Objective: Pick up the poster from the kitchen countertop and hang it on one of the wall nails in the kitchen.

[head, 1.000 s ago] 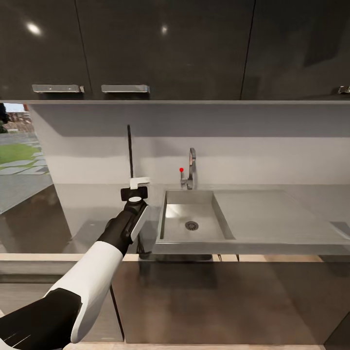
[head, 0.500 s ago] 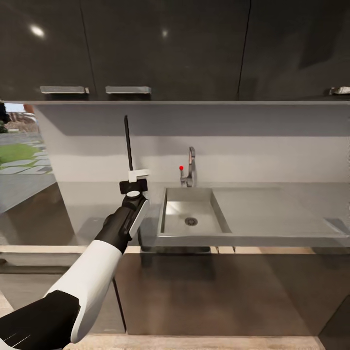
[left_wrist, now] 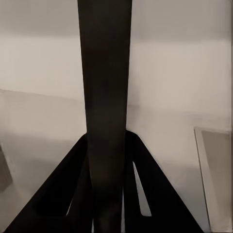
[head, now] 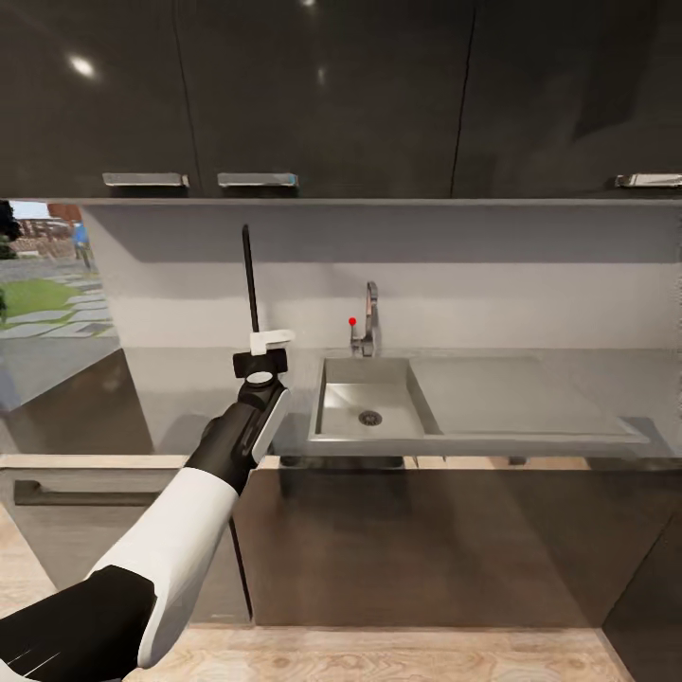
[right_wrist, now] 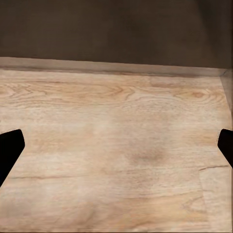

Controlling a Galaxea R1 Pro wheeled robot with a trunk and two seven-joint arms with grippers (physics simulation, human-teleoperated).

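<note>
The poster stands edge-on and upright, a thin dark strip above the table — pinched in the left tool, left of the sink. The right tool hangs wide open over the wooden floor, holding nothing.

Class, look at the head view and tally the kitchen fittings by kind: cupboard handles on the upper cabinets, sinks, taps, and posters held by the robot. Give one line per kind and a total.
Cupboard handles: 3
Sinks: 1
Taps: 1
Posters: 1, edge-on in the left gripper
Total: 6
</note>
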